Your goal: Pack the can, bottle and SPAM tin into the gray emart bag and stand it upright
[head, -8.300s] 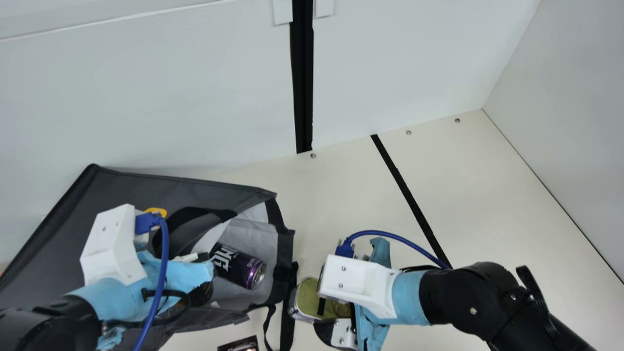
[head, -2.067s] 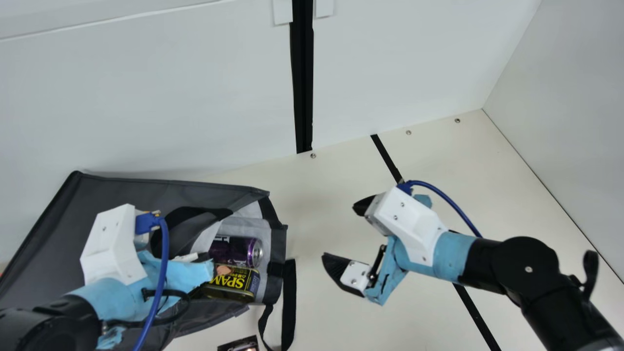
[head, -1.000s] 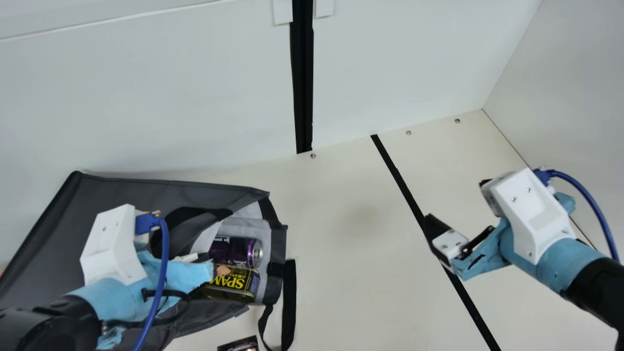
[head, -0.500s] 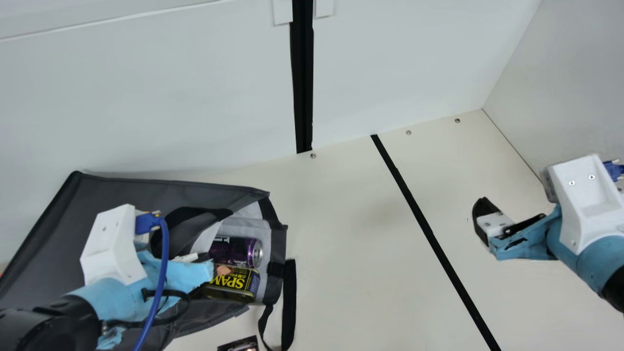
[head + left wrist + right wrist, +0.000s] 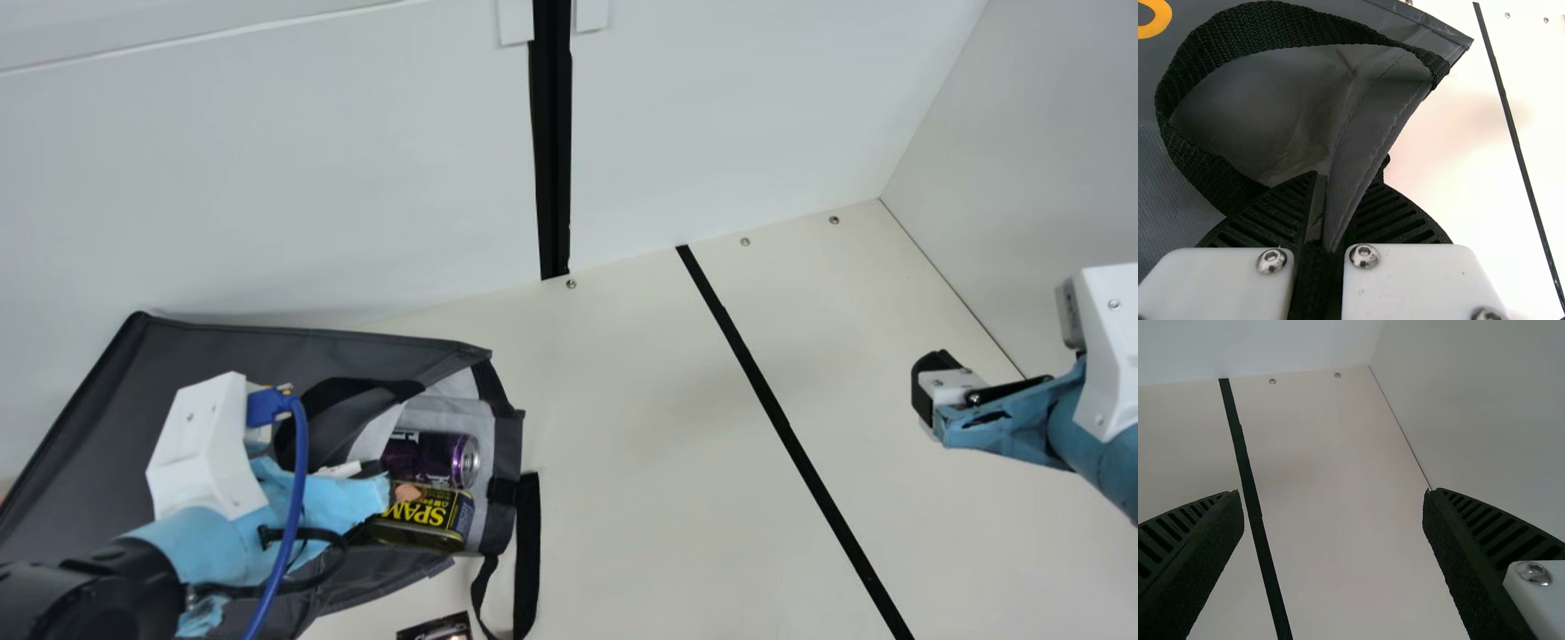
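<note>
In the main view the gray bag (image 5: pixel 222 342) lies on its side, its mouth facing right. Inside the mouth are a purple can (image 5: pixel 431 459) and, against it, the SPAM tin (image 5: pixel 425 516). My left gripper (image 5: pixel 356 471) is at the bag's upper layer, its tips partly hidden. The left wrist view has that gripper (image 5: pixel 1331 220) shut on a fold of the bag's edge (image 5: pixel 1371 127), beside a black handle loop (image 5: pixel 1271 30). Far from the bag, over the table's right part, is my right gripper (image 5: pixel 933 391); its wrist view gives the gripper (image 5: pixel 1333 497) open, nothing between the fingers. I cannot make out the bottle.
A small dark packet (image 5: pixel 436 628) lies at the main view's bottom edge, near a hanging black strap (image 5: pixel 526 556). A black tape line (image 5: pixel 773 409) crosses the cream table (image 5: pixel 640 498). White walls stand behind and at the right (image 5: pixel 1049 160).
The SPAM tin, earlier outside the bag at my right gripper, now sits inside beside the can. My right gripper has let go and moved far right. The bag's mouth shifted slightly; my left arm kept still.
</note>
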